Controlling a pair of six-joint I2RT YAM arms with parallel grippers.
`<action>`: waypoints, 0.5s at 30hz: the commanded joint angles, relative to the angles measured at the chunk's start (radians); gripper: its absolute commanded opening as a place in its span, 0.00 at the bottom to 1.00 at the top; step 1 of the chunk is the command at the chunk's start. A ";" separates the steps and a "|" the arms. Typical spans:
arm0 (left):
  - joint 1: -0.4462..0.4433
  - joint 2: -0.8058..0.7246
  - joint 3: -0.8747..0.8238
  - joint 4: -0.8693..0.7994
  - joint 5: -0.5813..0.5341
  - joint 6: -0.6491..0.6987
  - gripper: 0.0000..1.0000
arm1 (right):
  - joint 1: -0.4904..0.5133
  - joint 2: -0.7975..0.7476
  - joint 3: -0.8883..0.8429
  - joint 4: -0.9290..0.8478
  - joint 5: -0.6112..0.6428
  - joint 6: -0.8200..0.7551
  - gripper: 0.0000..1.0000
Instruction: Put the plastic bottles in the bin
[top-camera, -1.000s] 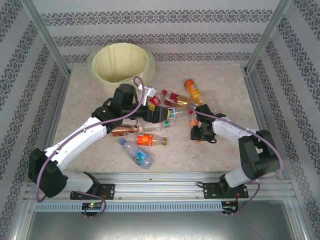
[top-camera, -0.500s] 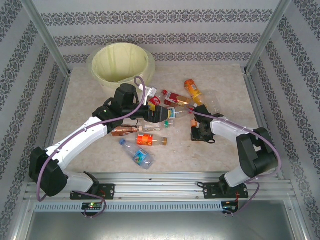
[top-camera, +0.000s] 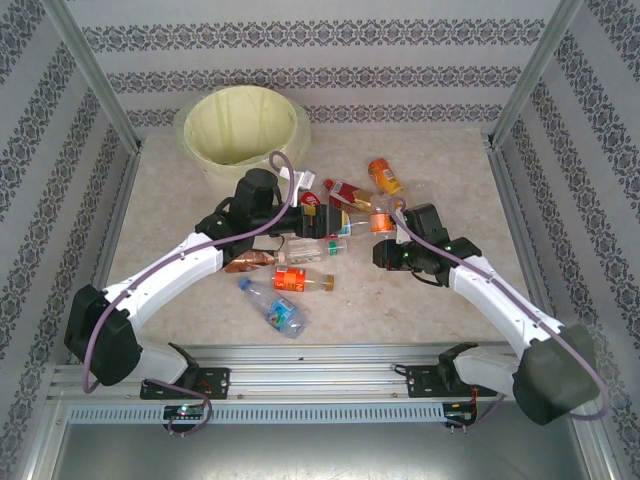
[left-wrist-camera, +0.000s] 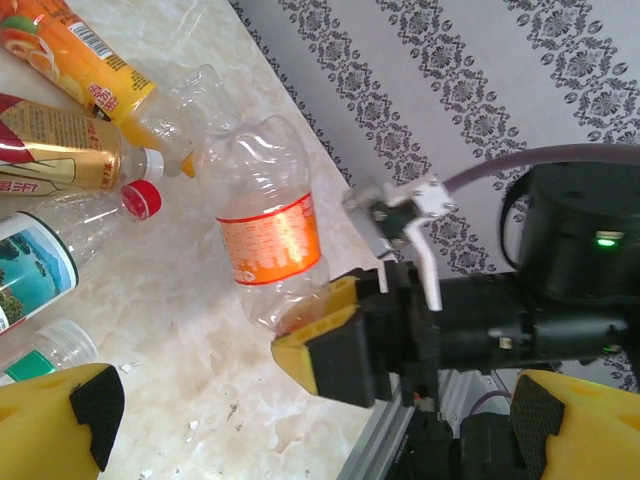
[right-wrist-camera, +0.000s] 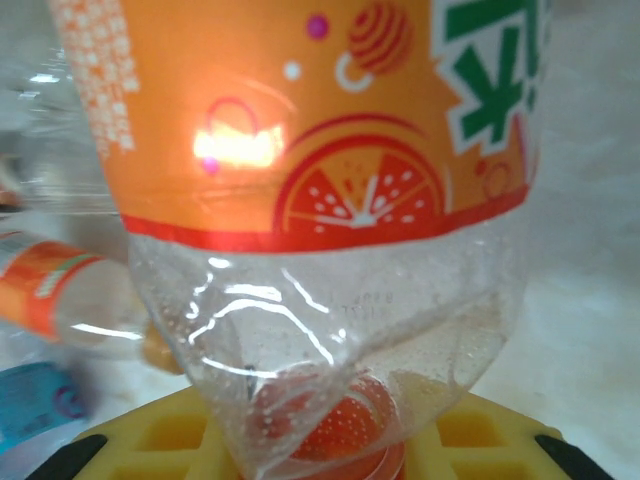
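Right gripper (left-wrist-camera: 325, 335) was clamped on the orange-labelled bottle (left-wrist-camera: 268, 240); left gripper (top-camera: 330, 228) gaped empty; next, I'd say, carry it to the bin (top-camera: 240, 120)

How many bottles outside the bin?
9. Farthest: orange bottle, red-gold bottle, red-labelled bottle. By the left gripper: teal-labelled bottle, green-capped bottle. Nearest: brown bottle, orange-labelled bottle, blue-labelled bottle. In the right gripper's jaws: clear bottle. More may be hidden.

Marbled beige table (top-camera: 450, 160) — bottles (top-camera: 305, 282) scattered mid-table, bin (top-camera: 243, 122) at far-left corner.
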 joint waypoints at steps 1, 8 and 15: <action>-0.017 0.012 0.000 0.111 0.019 -0.035 1.00 | 0.020 -0.052 0.027 0.055 -0.167 0.010 0.32; -0.021 0.061 0.001 0.233 0.100 -0.084 0.99 | 0.039 -0.137 0.036 0.143 -0.349 0.052 0.32; -0.027 0.103 0.002 0.309 0.150 -0.122 0.95 | 0.053 -0.154 0.037 0.177 -0.418 0.075 0.32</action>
